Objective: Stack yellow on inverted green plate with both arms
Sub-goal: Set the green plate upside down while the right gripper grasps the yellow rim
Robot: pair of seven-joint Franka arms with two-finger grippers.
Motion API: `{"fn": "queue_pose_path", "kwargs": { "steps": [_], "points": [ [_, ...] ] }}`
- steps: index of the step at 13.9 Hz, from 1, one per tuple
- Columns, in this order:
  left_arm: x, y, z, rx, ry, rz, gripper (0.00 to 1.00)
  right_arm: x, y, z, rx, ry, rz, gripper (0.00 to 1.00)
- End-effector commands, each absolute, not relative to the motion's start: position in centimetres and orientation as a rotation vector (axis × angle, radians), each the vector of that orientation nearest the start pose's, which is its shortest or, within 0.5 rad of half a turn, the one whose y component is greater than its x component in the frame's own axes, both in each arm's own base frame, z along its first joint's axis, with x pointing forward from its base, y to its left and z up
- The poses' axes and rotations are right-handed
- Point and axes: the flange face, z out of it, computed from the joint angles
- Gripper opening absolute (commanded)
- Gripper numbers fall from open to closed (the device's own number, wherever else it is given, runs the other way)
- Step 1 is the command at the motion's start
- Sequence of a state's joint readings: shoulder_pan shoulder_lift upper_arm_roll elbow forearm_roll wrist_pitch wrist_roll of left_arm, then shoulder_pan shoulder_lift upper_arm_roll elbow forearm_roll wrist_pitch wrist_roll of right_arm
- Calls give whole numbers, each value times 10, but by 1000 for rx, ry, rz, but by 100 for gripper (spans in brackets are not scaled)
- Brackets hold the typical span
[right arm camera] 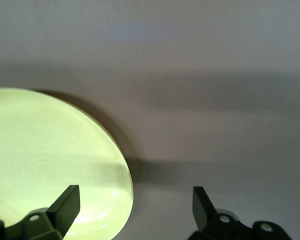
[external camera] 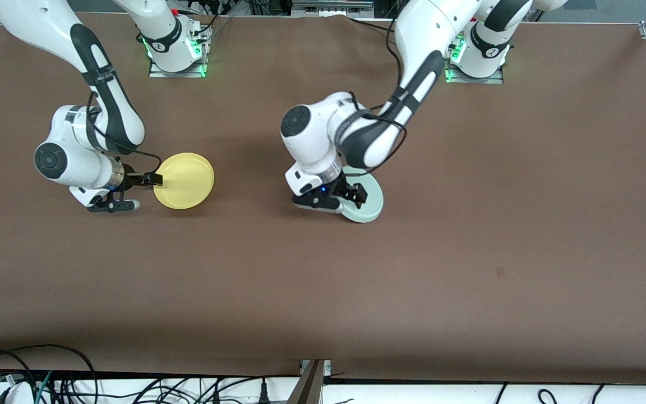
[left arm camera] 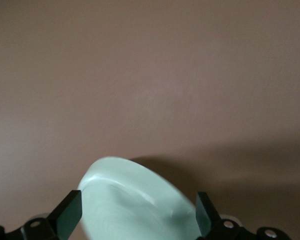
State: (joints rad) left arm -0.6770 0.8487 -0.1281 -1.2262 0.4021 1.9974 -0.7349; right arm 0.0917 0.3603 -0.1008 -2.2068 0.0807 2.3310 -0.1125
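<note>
Green plate (external camera: 369, 205) under open left hand (external camera: 351, 193)

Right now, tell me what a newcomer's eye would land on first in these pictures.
The bright yellow plate stands out on the brown table toward the right arm's end, with the right end effector open at its rim. Nearer the table's middle, the left end effector stands open over the pale green plate. The two plates lie apart, not yet stacked.
</note>
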Motion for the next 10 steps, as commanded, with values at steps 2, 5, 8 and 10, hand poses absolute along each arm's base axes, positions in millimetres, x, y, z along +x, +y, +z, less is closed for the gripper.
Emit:
{"fn": "queue_pose_path", "kwargs": {
  "steps": [2,5,8,10],
  "points": [
    [577,-491,265,-3067,178,-203,100,511,-3,185,-3086,-34,350,86],
    [606,-448,307,-3120,31,-169,100,505,-5,172,-3094,-29,334,75],
    [634,-386,362,-3098,-50,-148,100,506,-4,174,-3092,-27,336,67],
    [650,-333,400,-3066,-38,-115,100,506,-3,177,-3090,-28,338,64]
  ]
}}
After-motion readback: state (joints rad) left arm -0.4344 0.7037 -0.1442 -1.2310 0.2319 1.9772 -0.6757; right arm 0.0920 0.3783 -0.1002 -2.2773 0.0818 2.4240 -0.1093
